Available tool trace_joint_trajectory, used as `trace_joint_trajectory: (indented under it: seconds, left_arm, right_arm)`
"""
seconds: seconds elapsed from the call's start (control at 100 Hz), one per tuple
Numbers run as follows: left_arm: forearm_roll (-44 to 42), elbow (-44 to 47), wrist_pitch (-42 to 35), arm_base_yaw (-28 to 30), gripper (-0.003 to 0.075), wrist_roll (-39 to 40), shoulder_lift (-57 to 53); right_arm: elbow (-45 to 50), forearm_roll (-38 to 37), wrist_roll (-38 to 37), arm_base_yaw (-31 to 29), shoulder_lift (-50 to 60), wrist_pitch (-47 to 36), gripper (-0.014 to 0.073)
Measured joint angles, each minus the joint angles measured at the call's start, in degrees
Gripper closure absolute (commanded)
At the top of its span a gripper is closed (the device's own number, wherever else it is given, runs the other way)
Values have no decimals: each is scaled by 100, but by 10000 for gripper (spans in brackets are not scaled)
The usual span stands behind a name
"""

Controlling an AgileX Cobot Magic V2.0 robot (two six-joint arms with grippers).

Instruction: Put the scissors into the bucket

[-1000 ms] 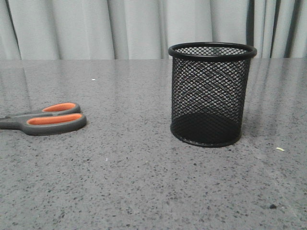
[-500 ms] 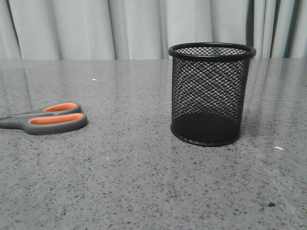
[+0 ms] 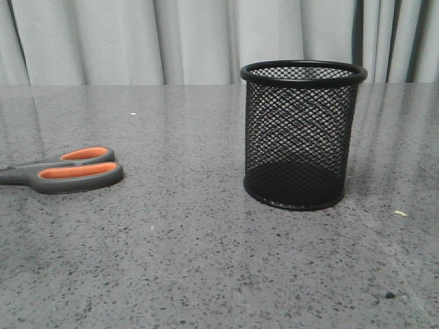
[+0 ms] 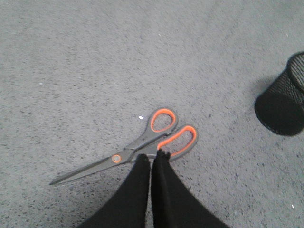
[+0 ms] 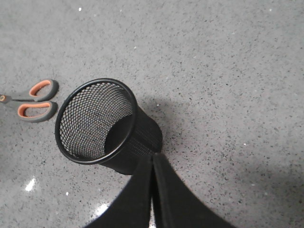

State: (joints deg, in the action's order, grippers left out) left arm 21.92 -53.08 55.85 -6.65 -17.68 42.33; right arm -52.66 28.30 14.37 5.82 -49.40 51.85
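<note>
The scissors (image 3: 65, 170) lie flat on the grey table at the left, grey handles lined orange, blades running off the left edge. In the left wrist view the whole scissors (image 4: 142, 147) show, and my left gripper (image 4: 152, 156) is shut and empty, its tips above the handles. The bucket (image 3: 302, 133), a black wire-mesh cup, stands upright right of centre and looks empty. It shows in the left wrist view (image 4: 282, 102) and in the right wrist view (image 5: 102, 123). My right gripper (image 5: 153, 156) is shut and empty, above the bucket's base side. The scissors' handles (image 5: 35, 102) also show there.
The grey speckled table (image 3: 192, 260) spreads all round. Grey curtains (image 3: 137, 41) hang behind it. A small pale scrap (image 3: 400, 213) and a dark speck (image 3: 389, 295) lie at the right front.
</note>
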Motion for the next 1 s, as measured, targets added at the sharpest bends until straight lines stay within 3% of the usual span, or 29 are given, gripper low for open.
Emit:
trace_joint_trajectory:
  seconds: [0.13, 0.3, 0.42, 0.56, 0.7, 0.84, 1.0]
  left_arm:
    - [13, 0, 71, -148, 694, -330, 197]
    - [75, 0, 291, -175, 451, -644, 475]
    - [109, 0, 342, -175, 327, -710, 684]
    - [119, -109, 604, -175, 330, -941, 1025]
    - [119, -393, 1034, -175, 332, -1670, 1525]
    - [119, -655, 1303, -175, 332, -3041, 2118]
    - [119, -836, 1326, -175, 332, -5123, 2697]
  right_arm:
    - [-95, -77, 172, 0, -88, 39, 550]
    - [-114, -187, 266, 0, -86, 132, 260]
    - [-114, -199, 289, 0, -86, 154, 220]
    - [-114, -209, 300, 0, -86, 154, 221]
    - [-114, -209, 300, 0, -86, 154, 221]
    - [-114, -209, 312, 0, -86, 154, 221]
    - [-114, -209, 312, 0, -86, 154, 221]
